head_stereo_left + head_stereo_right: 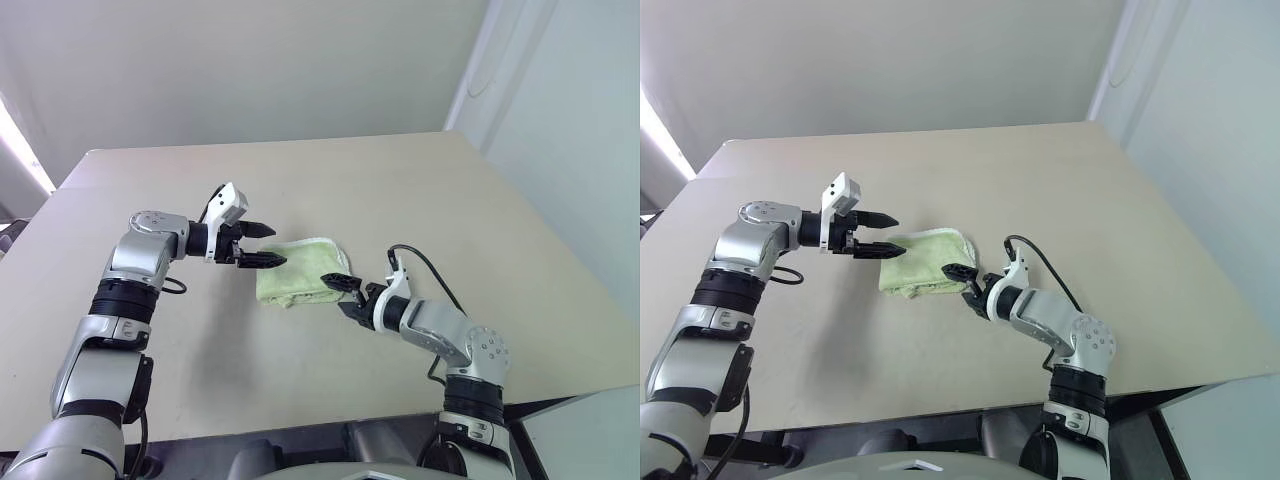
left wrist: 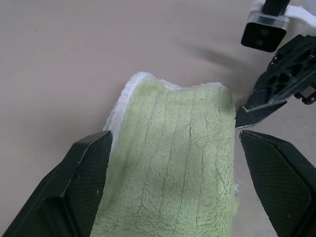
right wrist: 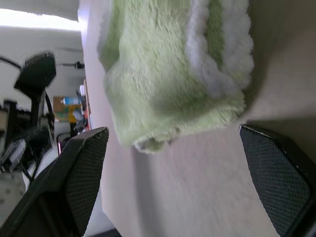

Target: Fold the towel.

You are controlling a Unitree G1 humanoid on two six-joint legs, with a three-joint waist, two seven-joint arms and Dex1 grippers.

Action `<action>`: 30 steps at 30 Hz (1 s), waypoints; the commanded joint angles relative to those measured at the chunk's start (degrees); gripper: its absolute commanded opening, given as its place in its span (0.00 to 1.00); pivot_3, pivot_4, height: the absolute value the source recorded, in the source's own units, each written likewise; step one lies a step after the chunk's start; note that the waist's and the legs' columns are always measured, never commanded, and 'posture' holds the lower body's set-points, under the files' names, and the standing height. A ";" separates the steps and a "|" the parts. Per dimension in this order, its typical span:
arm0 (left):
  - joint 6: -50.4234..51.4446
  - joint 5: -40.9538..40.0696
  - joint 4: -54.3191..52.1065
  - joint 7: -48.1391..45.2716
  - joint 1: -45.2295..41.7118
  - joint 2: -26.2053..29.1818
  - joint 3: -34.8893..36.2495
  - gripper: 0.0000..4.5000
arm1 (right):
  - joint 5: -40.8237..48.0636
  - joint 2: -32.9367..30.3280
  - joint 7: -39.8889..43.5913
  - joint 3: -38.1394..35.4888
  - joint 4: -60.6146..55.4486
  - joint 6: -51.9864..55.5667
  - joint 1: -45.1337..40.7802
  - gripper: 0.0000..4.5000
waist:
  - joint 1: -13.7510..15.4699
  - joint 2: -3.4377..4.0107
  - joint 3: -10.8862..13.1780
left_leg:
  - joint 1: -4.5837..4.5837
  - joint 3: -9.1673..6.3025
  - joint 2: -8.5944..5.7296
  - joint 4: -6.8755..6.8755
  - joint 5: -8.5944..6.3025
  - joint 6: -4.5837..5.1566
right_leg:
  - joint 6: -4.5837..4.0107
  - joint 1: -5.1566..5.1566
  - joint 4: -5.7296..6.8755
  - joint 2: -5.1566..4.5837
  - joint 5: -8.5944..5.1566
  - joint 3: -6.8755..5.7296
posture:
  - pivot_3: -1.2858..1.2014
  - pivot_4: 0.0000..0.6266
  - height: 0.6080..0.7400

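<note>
Grippers (image 1: 256,245) (image 1: 346,296) open, flanking folded towel (image 1: 300,270)

The two eye views look forward and down from the head over the table (image 1: 300,380) — nearly the same scene, slightly offset sideways. Each wrist view looks along its own fingers, close on the towel (image 2: 173,168) — the folded cloth all four views share.
</note>
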 commanded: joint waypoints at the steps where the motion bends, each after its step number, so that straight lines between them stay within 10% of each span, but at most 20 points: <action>1: -0.54 -0.61 -1.48 0.48 -0.48 -0.35 0.24 0.97 | 3.46 3.25 -1.92 4.18 0.55 -4.11 1.46 0.98 | 0.05 0.00 0.00 | -0.03 0.00 0.01 0.00 0.00 0.00 | 0.00 0.00 -0.04 0.00 0.00 0.00 | 0.52 0.00 0.79; 30: -0.44 -0.39 -2.21 0.80 0.71 -0.11 -0.40 0.97 | -3.41 -1.47 1.13 13.53 7.75 -18.50 -1.43 0.98 | -1.38 -0.07 -0.05 | 0.18 -0.07 0.17 -0.09 -0.01 0.01 | -0.12 0.25 -0.23 -0.01 0.14 -0.01 | 0.52 0.00 0.79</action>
